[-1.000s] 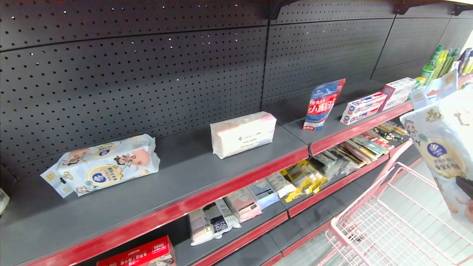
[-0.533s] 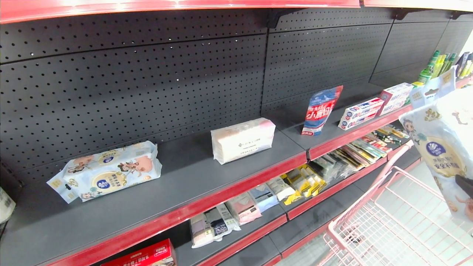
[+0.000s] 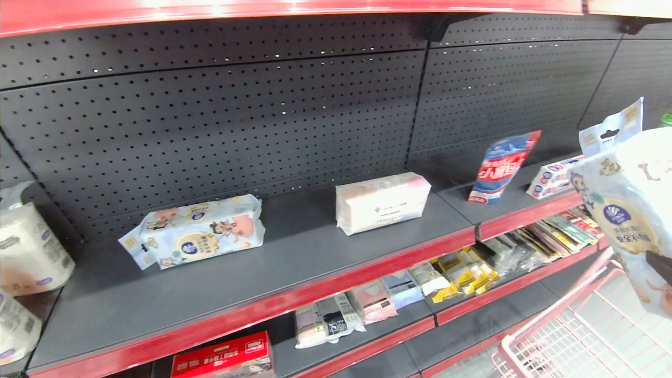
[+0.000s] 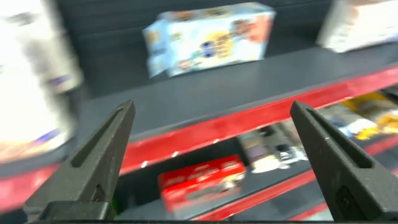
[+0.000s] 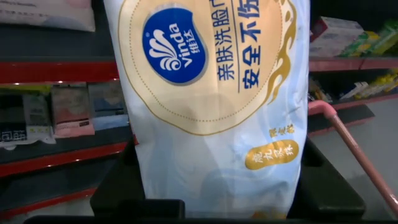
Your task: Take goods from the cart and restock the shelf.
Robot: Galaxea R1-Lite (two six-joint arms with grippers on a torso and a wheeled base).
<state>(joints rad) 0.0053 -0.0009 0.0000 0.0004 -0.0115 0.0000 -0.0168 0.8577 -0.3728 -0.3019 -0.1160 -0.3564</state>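
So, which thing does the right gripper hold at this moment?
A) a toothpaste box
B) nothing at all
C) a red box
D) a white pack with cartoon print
D: in the right wrist view the right gripper has a finger on each side of the white cartoon-print pack, clamping it upright.

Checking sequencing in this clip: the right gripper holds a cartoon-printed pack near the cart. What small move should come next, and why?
Probably swing the right gripper with its held pack left toward the shelf's bare stretch beside the matching pack. The held pack hangs far to the right by the cart, well off from that spot.
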